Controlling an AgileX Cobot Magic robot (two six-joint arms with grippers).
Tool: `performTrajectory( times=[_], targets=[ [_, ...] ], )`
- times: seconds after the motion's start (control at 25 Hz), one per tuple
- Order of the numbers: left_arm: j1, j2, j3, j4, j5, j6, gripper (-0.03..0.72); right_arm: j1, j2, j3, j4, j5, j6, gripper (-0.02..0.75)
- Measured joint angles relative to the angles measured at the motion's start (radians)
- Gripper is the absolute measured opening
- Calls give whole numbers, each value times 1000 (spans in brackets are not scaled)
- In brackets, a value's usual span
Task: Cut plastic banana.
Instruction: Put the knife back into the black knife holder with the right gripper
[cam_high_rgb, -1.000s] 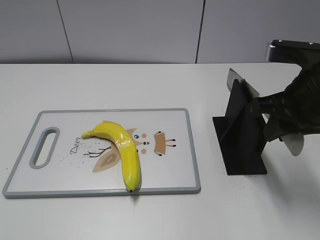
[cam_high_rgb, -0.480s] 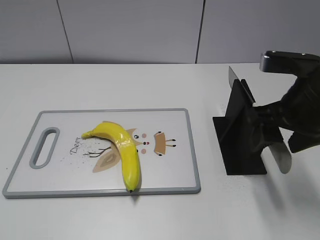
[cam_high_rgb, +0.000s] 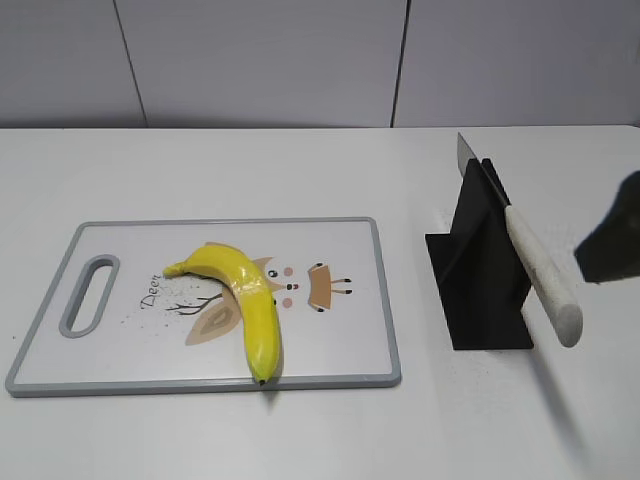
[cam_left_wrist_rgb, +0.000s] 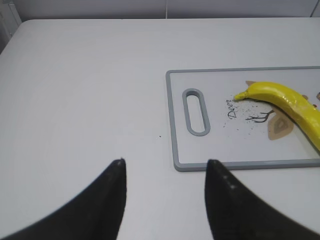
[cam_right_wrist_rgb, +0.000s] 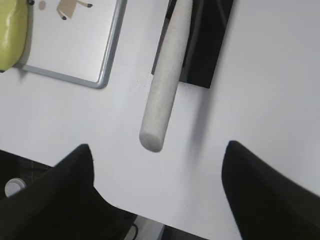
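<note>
The plastic banana (cam_high_rgb: 250, 295) lies curved on the white cutting board (cam_high_rgb: 340, 335), dark tip at the front edge. It also shows in the left wrist view (cam_left_wrist_rgb: 285, 100) and the right wrist view (cam_right_wrist_rgb: 12, 35). A knife with a white handle (cam_high_rgb: 545, 280) rests slanted in a black holder (cam_high_rgb: 485, 295). My right gripper (cam_right_wrist_rgb: 159, 152) is open and empty, drawn back just behind the handle's end (cam_right_wrist_rgb: 162, 90); only a dark part of it (cam_high_rgb: 612, 240) shows at the exterior view's right edge. My left gripper (cam_left_wrist_rgb: 166, 162) is open and empty, above the table near the board's handle corner.
The board has a grey rim (cam_left_wrist_rgb: 172, 125) and a slot handle (cam_left_wrist_rgb: 195, 111) at its left end. The holder stands right of the board (cam_right_wrist_rgb: 107, 55). The table's front edge runs under my right gripper.
My right gripper has let go of the knife handle and pulled back to the right, almost out of the exterior view. The knife stays in the holder. The banana has not moved.
</note>
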Motion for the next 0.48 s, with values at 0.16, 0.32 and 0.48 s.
performTrajectory(
  times=[0.16,0.32,0.48],
  targets=[
    [0,0,0,0,0,0,492,0,-209,126,-1,9,-73,608],
    [0,0,1,0,0,0,492,0,-418,242,-1,31,-133,589],
    [0,0,1,0,2,0,492,0,-614,312,-4,44,-145,588]
  ],
)
